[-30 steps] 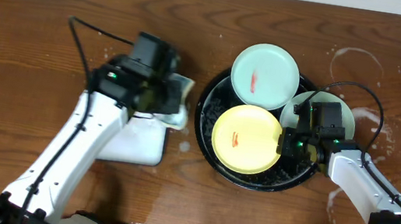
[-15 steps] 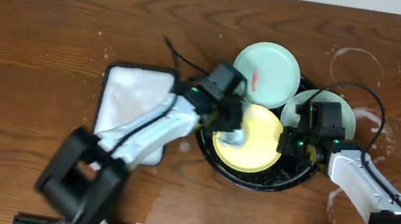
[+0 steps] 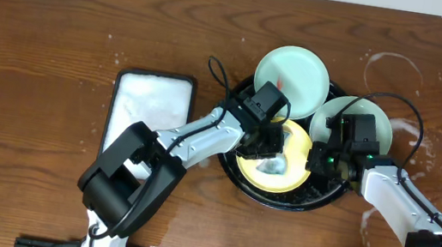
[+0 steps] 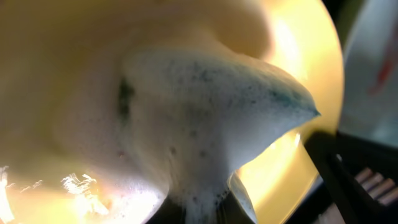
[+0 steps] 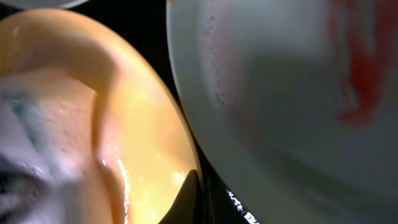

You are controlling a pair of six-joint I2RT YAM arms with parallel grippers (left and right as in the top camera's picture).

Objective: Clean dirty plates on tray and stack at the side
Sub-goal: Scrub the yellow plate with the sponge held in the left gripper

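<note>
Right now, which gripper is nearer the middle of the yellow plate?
Left. The left gripper is over the yellow plate with the sudsy sponge; the right gripper sits at its right rim.

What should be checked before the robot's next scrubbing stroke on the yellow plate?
1. Soapy sponge resting on the yellow plate: ok.
2. Yellow plate lying inside the black tray: ok.
3. Right gripper at the yellow plate's rim: ok; whether it clamps: cannot tell.
4. Yellow plate's middle clean: cannot tell, foam hides it.
5. Mint plate clean: not ok, a red smear shows.
</note>
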